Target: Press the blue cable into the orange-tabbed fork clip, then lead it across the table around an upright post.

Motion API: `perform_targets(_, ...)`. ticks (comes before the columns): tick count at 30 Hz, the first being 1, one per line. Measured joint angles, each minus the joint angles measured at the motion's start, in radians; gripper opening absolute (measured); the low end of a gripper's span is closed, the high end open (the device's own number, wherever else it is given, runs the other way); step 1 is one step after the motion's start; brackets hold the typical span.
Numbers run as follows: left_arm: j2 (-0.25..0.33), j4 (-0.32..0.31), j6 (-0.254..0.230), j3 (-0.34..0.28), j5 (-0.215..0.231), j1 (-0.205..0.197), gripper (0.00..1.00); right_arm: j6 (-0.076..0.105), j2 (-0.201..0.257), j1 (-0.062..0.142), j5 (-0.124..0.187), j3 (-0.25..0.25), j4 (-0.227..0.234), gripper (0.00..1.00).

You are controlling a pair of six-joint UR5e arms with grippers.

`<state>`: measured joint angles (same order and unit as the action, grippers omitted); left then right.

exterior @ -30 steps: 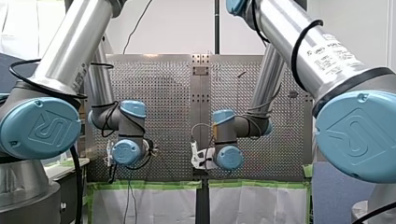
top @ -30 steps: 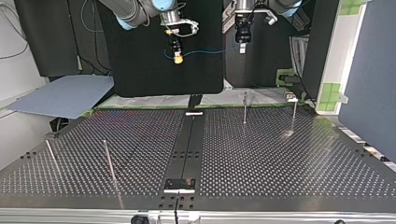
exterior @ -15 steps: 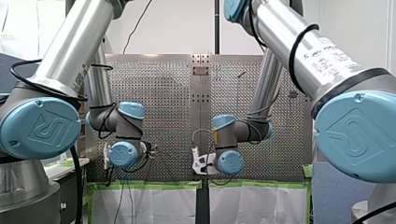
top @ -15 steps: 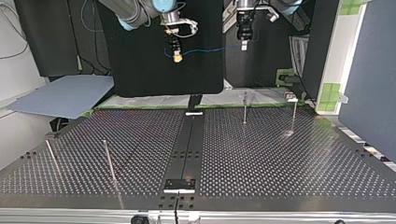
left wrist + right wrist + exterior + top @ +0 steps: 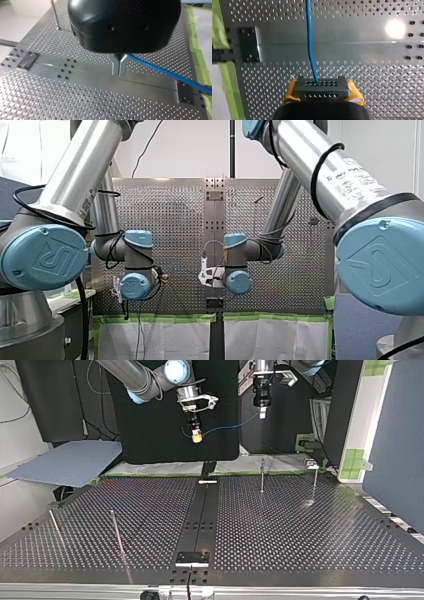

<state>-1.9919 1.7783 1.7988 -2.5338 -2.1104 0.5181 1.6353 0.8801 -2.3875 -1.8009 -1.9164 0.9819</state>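
While held aloft, cable [image 5: 235,426]: sagging between both grippers, upper middle of top view.
Left gripper [image 5: 260,414]: clenched on cable.
Right gripper [image 5: 197,436]: clenched on cable.
Risk: slack could snag post [image 5: 262,476] on descent.

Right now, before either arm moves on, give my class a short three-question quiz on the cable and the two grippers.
1. True or false: the blue cable lies flat on the table.
2. Which holds the cable? A) only my left gripper. B) only my right gripper. C) both.
3. Fill in: in the right wrist view, the gripper's pads are ___.

Key: 1 false, it hangs in the air between the two grippers. 2 C. 3 yellow.
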Motion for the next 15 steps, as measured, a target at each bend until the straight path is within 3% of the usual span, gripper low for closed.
perform_targets(5,-0.002,-0.005,0.044,0.001,-0.007,-0.029,0.00,0.022,-0.049,0.004,0.033,0.022,0.051,0.00)
perform_targets(15,-0.080,-0.058,0.091,0.058,0.048,-0.123,0.00,0.031,-0.147,0.023,0.058,0.082,0.082,0.00)
